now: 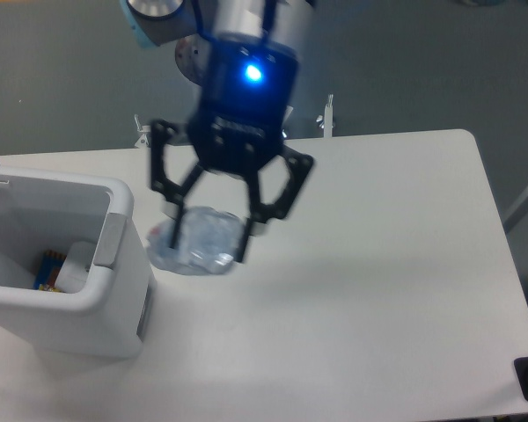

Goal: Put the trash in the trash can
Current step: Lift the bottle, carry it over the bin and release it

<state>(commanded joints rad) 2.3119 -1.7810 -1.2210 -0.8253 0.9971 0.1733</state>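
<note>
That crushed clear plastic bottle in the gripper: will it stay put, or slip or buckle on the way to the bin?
The crushed clear plastic bottle looks empty, so probably light. Its dented walls suggest it gives under the two-finger gripper, so the hold may shift. The smooth plastic could slip, so a steady carry to the white rectangular plastic bin seems wise.

The arm comes down from the top of the view, its wrist pointing toward the camera and downward, motion-blurred. The black wrist body carries a lit blue light near its top. Below it the gripper hangs with its black linkage spread wide to both sides, the outer links forming open loops at left and right. The two fingers run down from the linkage roughly parallel and well apart, closed on the bottle clamped between them, the fingertips at its sides. A grey joint with a pale blue cap shows at the top left edge.
</note>
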